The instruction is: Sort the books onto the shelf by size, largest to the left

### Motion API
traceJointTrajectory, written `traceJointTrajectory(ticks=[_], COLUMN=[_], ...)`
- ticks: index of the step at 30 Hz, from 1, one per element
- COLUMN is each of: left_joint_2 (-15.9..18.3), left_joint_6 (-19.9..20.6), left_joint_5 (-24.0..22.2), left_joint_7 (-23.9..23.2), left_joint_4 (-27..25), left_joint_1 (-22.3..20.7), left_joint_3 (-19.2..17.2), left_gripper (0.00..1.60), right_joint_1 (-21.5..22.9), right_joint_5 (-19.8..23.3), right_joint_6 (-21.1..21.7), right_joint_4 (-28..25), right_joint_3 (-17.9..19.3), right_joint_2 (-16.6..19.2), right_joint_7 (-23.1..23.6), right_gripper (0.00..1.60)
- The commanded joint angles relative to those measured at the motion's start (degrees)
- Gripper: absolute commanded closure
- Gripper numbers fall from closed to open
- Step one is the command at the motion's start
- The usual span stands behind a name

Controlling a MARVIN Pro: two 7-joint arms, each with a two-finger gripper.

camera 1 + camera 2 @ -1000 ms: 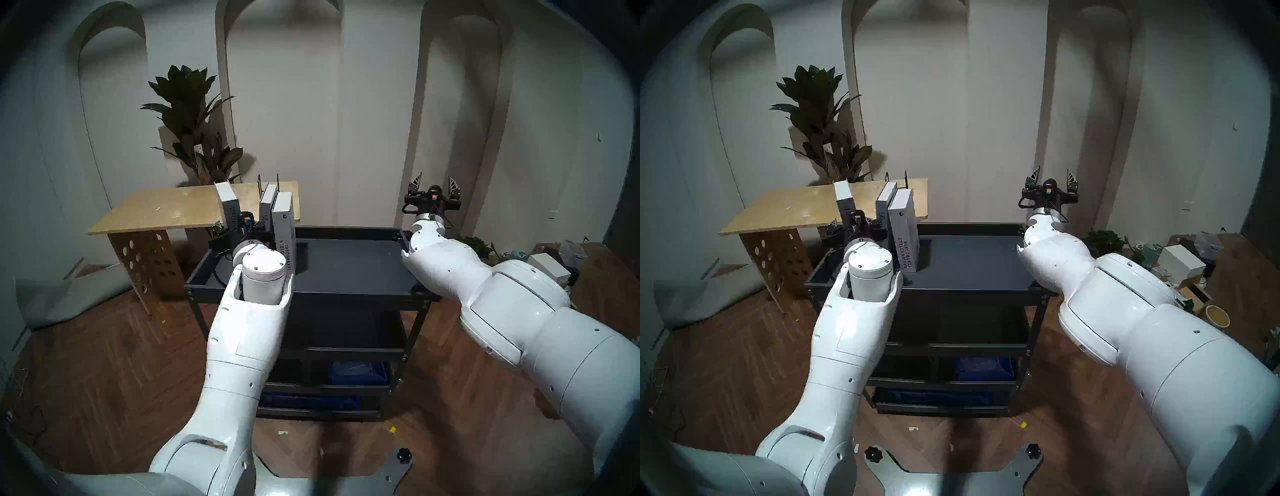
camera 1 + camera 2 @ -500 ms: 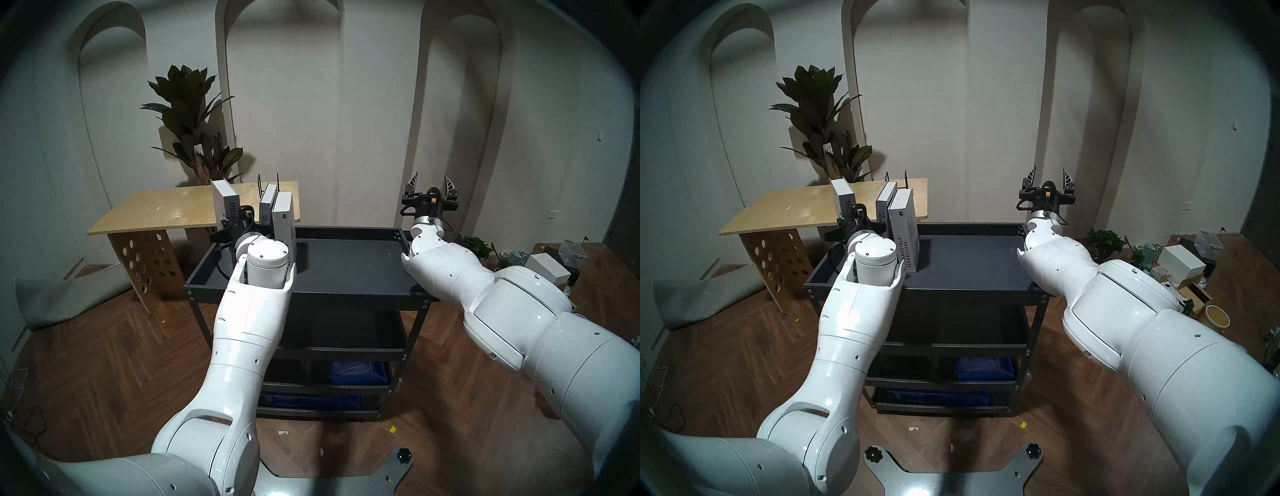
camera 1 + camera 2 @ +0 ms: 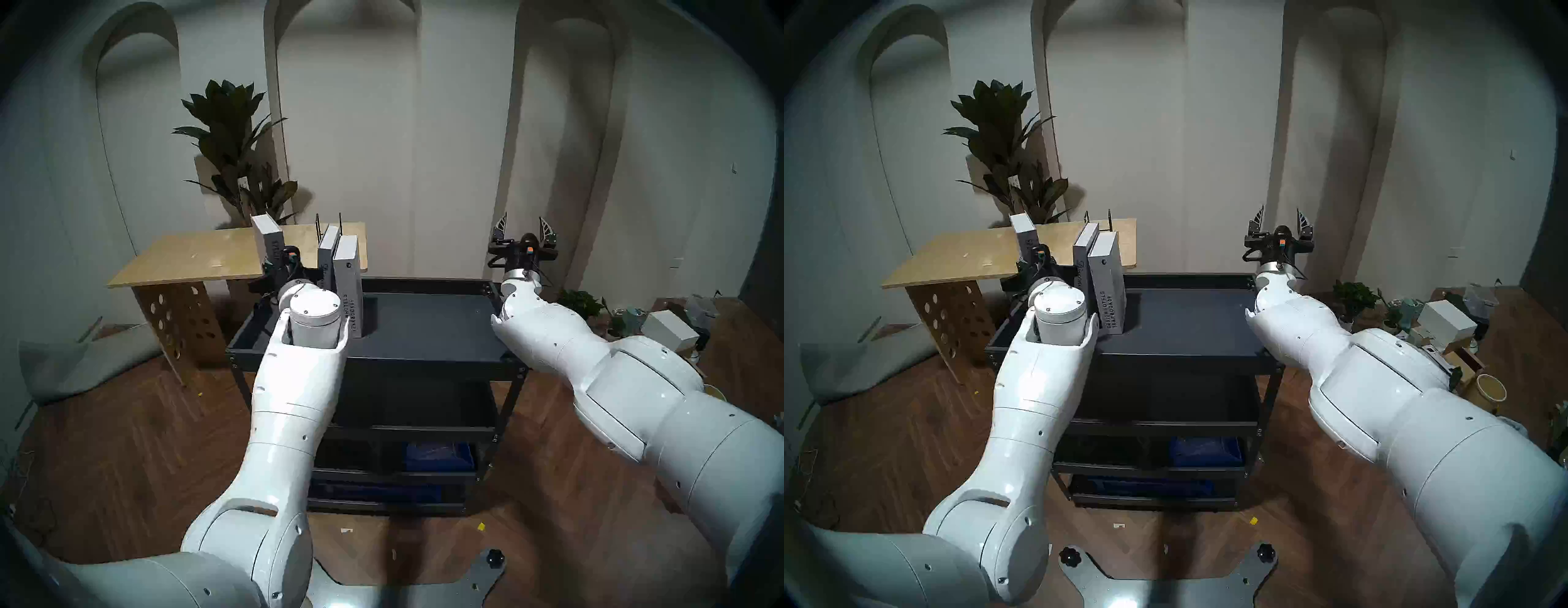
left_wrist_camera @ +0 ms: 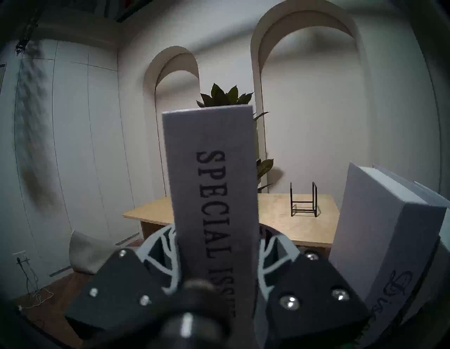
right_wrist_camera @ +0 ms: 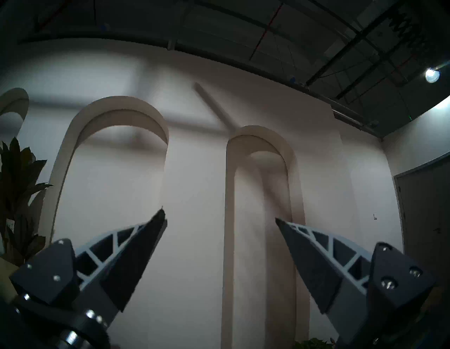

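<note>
My left gripper [image 3: 278, 265] [image 4: 216, 234] is shut on the spine of the grey "SPECIAL ISSUE" book [image 3: 266, 237] [image 3: 1023, 231] [image 4: 214, 170]. It holds the book upright, tilted left, over the left end of the dark-grey top tray [image 3: 424, 322] [image 3: 1187, 318]. The book's lower end is hidden behind my wrist. The thin "Discontent" book [image 3: 327, 252] [image 3: 1084, 254] [image 4: 379, 231] and the "DESIGNHOTELS YEARBOOK09" book [image 3: 348, 288] [image 3: 1106, 280] stand side by side on the tray to its right. My right gripper [image 3: 524, 227] [image 3: 1280, 216] [image 5: 220, 217] is open and empty, pointing up over the tray's right rear corner.
A plywood table [image 3: 191, 254] stands behind the cart's left end with a small black wire rack [image 4: 303, 202] on it. A potted plant [image 3: 233, 140] is behind that. Blue bins [image 3: 437, 456] sit on the cart's lower tier. Boxes and clutter [image 3: 670, 327] lie on the floor at right.
My left gripper has carried the "SPECIAL ISSUE" book leftward and a little up, widening the gap to the other two books. My right gripper has shifted slightly left.
</note>
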Motion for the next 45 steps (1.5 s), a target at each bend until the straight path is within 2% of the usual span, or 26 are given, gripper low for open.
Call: traceJointTrajectory(ticks=[1, 12, 19, 27, 35, 36, 39, 40, 41, 45], left_joint_2=[3.2, 8.7, 10.6, 12.4, 13.7, 13.9, 14.4, 14.4, 14.5, 14.6], left_joint_6=[-1.4, -3.4, -3.9, -5.0, -5.6, -5.6, -5.9, -6.0, -6.1, -6.6], left_joint_5=[-0.1, -1.7, -3.5, -7.6, -10.6, -11.1, -11.6, -11.7, -11.9, -12.4], left_joint_7=[-3.2, -11.8, -16.4, -22.6, -27.3, -28.3, -29.7, -30.0, -30.4, -31.4], left_joint_4=[-4.6, -9.9, -11.5, -13.3, -12.5, -12.2, -11.4, -11.2, -10.8, -9.3], left_joint_1=[2.7, 7.7, 9.1, 9.7, 8.9, 8.8, 8.6, 8.5, 8.3, 7.4], left_joint_3=[0.0, -1.0, -2.0, -4.2, -5.3, -5.5, -5.4, -5.3, -5.3, -5.1], left_gripper=[1.60, 1.60, 1.60, 1.60, 1.60, 1.60, 1.60, 1.60, 1.60, 1.60], right_joint_1=[-0.5, -2.6, -4.0, -6.0, -7.9, -8.6, -9.3, -9.0, -9.6, -10.4], right_joint_5=[0.2, 0.2, 0.1, -0.1, -0.6, -0.7, -0.9, -1.1, -1.1, -1.3], right_joint_6=[-0.2, 1.2, 2.9, 6.4, 10.5, 11.8, 13.5, 13.4, 14.5, 16.7], right_joint_4=[-3.8, -9.9, -13.8, -20.1, -26.4, -28.7, -31.2, -30.1, -32.3, -35.1], right_joint_3=[0.1, 0.2, 0.2, 0.1, 0.1, 0.1, 0.2, 0.2, 0.3, 0.4], right_joint_2=[1.1, 3.3, 4.8, 7.0, 9.4, 10.3, 11.3, 10.8, 11.8, 13.0], right_joint_7=[0.4, 0.7, 0.3, -1.2, -3.6, -4.3, -5.4, -5.4, -6.0, -7.4], right_gripper=[0.00, 0.00, 0.00, 0.00, 0.00, 0.00, 0.00, 0.00, 0.00, 0.00])
